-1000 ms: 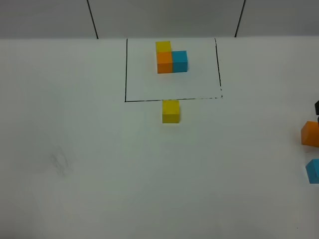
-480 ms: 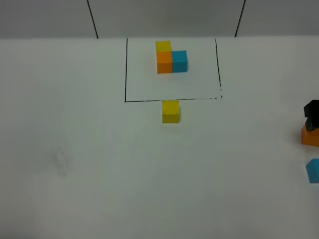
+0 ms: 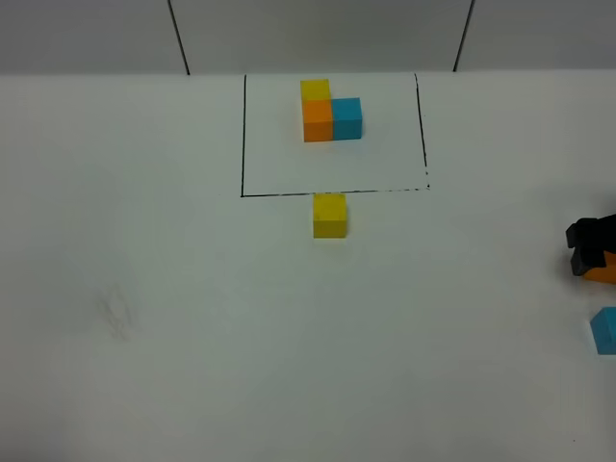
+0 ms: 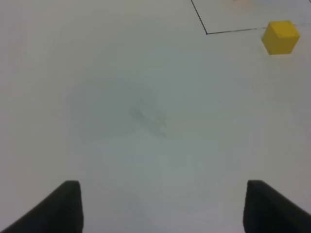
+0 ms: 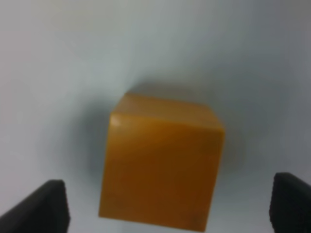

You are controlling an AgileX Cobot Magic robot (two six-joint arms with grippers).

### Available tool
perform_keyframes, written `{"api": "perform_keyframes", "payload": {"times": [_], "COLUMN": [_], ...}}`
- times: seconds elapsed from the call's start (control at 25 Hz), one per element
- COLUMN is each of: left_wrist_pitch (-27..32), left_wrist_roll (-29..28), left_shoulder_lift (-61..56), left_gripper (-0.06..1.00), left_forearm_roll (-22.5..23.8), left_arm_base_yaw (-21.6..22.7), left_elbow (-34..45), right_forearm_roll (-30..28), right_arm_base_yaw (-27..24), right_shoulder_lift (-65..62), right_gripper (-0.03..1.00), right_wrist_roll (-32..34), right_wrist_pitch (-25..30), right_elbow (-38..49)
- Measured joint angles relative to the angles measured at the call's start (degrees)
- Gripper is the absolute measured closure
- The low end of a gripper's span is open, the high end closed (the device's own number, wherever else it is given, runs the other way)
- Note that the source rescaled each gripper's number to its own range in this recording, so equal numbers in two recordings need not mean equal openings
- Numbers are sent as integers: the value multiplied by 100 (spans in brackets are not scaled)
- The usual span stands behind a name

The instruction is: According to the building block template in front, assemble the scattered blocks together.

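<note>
Right tool (image 5: 170, 191) open, straddling small orange cube (image 5: 163, 170).
Left tool (image 4: 163, 204) open over white bench (image 3: 192, 318); small yellow cube (image 3: 329, 215) just outside black-framed three-cube template (image 3: 330, 112); small blue cube (image 3: 605, 330) near the orange.

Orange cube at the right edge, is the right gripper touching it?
Apart. The right wrist view shows the orange cube between the open fingers of the right gripper, with bare table showing on both sides.

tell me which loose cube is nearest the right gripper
The orange cube, directly under the right gripper; the loose yellow cube and blue cube lie farther off.
</note>
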Motion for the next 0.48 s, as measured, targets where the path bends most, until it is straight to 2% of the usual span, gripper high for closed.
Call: {"api": "perform_keyframes", "payload": {"times": [0.24,0.32,0.4,0.44,0.48], "left_wrist_pitch": [0,0,0,0,0], "left_wrist_roll": [0,0,0,0,0], "left_shoulder_lift": [0,0,0,0,0], "left_gripper": [44,44,44,44,44], "left_forearm_roll": [0,0,0,0,0], "left_arm_base_yaw": [0,0,0,0,0], "left_elbow": [0,0,0,0,0], "right_forearm_roll": [20,33,35,35,41], "right_arm_base_yaw": [0,0,0,0,0], "right_shoulder_lift": [144,185,195,195,195], "right_gripper": [27,32,47,61,80], "right_wrist_roll": [-2,23,115,143,157], "right_wrist_pitch": [-221,-266,-277,-282,-282], "right_elbow": [0,0,0,0,0]}}
